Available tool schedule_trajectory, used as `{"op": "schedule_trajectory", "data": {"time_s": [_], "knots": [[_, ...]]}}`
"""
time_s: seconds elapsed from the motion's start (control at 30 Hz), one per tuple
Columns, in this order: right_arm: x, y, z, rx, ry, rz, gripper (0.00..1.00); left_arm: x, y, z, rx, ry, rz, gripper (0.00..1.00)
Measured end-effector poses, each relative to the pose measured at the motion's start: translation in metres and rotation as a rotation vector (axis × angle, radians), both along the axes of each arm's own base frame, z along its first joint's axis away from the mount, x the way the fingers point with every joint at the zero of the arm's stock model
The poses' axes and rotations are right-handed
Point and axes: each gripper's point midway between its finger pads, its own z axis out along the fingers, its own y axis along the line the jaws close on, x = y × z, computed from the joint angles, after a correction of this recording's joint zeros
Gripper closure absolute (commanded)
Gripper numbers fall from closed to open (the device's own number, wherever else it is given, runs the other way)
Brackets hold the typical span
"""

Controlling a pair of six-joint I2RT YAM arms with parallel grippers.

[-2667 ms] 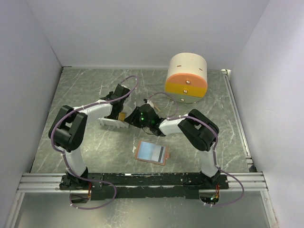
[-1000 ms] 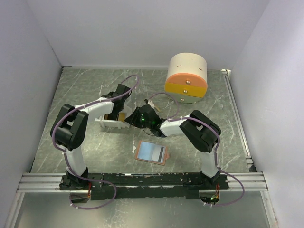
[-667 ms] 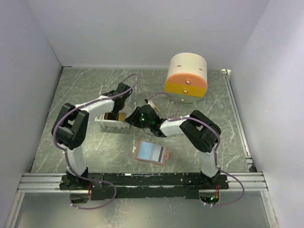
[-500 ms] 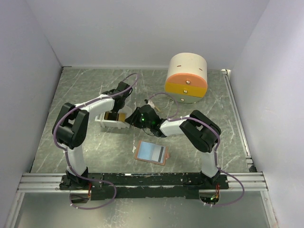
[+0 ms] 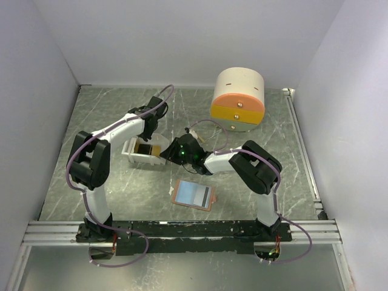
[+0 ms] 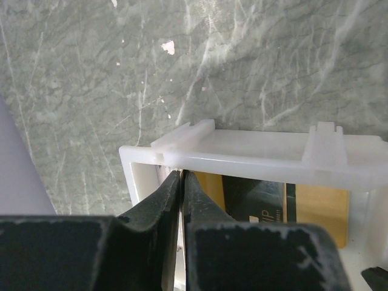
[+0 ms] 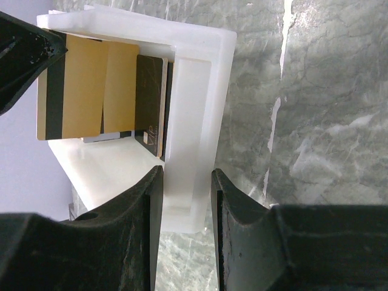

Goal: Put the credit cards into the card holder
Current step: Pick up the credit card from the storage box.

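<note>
Several credit cards stand in a white tray (image 5: 134, 156): a gold card with a black stripe (image 7: 79, 85), more gold (image 6: 318, 206) and a black card (image 7: 150, 103) marked VIP. My left gripper (image 6: 180, 174) reaches into the tray's corner. Its jaws are closed to a hairline slit with a thin pale edge in it, and its tip meets the gold card's corner. My right gripper (image 7: 187, 182) grips the tray's wall (image 7: 194, 91), one finger inside and one outside. The card holder (image 5: 194, 194) lies open on the table near the arm bases, apart from both grippers.
A round cream, orange and yellow drawer box (image 5: 237, 100) stands at the back right. Pale walls close in the marble table on three sides. A metal rail (image 5: 182, 230) with the arm bases runs along the near edge.
The left jaws have closed inside the tray, and the left wrist has shifted toward the back wall, uncovering more of the cards. The right arm, tray and card holder have stayed put.
</note>
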Motion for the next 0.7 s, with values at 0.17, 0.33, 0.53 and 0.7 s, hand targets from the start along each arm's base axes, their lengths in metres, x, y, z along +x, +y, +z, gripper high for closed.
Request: {"op": "schedule_trajectory", "data": {"time_s": [0.17, 0.33, 0.53, 0.7], "knots": [[0.0, 0.0, 0.0, -0.001, 0.007, -0.001, 0.68, -0.001, -0.007, 0.004, -0.046, 0.018, 0.002, 0.93], [0.004, 0.0, 0.003, -0.002, 0.015, 0.002, 0.52, 0.0, -0.011, 0.014, -0.078, 0.021, 0.018, 0.93], [0.013, -0.01, 0.004, -0.019, 0.023, 0.013, 0.36, -0.005, -0.015, 0.016, -0.126, 0.036, 0.032, 0.93], [0.015, -0.023, 0.02, -0.045, 0.003, 0.04, 0.31, -0.01, -0.02, 0.028, -0.181, 0.024, 0.038, 0.93]]}}
